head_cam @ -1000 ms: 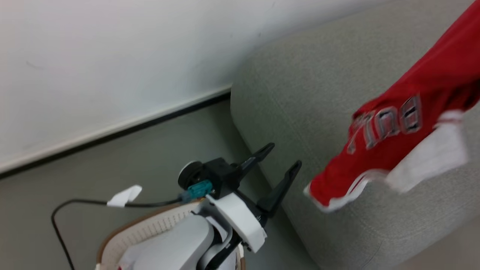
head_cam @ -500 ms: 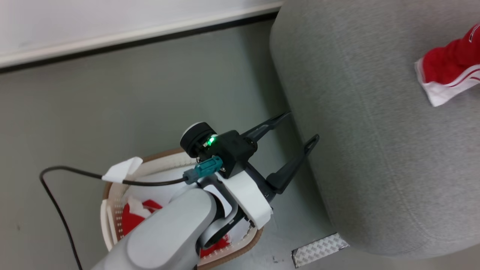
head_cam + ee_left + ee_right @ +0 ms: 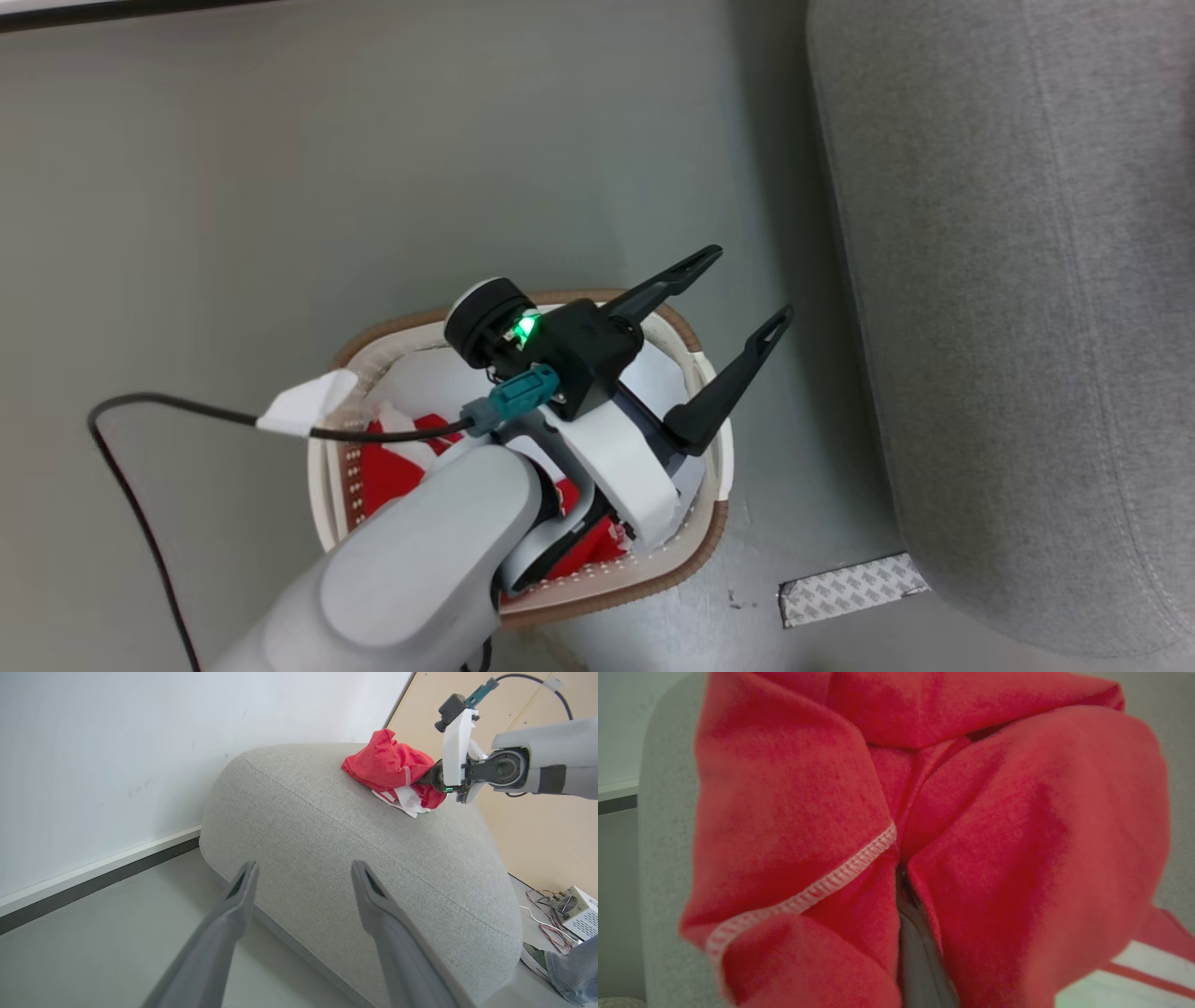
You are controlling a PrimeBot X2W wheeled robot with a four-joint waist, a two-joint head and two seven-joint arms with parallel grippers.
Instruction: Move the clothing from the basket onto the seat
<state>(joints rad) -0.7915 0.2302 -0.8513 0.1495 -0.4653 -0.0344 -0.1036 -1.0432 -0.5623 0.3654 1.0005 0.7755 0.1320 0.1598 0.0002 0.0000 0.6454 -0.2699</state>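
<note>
- Downward and toward the basket the head camera has swung since the earlier pictures. The whole oval rim is now in frame. The wall has left the head view, as has the red garment that hung over the seat a second ago.
- That red garment now lies bunched on top of the seat, near its rounded far edge, seen from my left wrist.
- My left gripper is spread wide and empty, poised above the basket's rim on the seat side, as it was half a second ago.
- My right gripper is buried in the red garment. Fabric partly hides its fingers, but they are pinched shut.
- Remaining clothing sits inside the basket, partly under my forearm.
- Hazard 1: if the right fingers are withdrawn while fabric is snagged on them, the garment may be dragged off the rounded edge.
- Hazard 2: a careless descent of the left fingers may strike the rim or tip the light basket.
- Hazard 3: the cable trailing beside the basket could catch.
</note>
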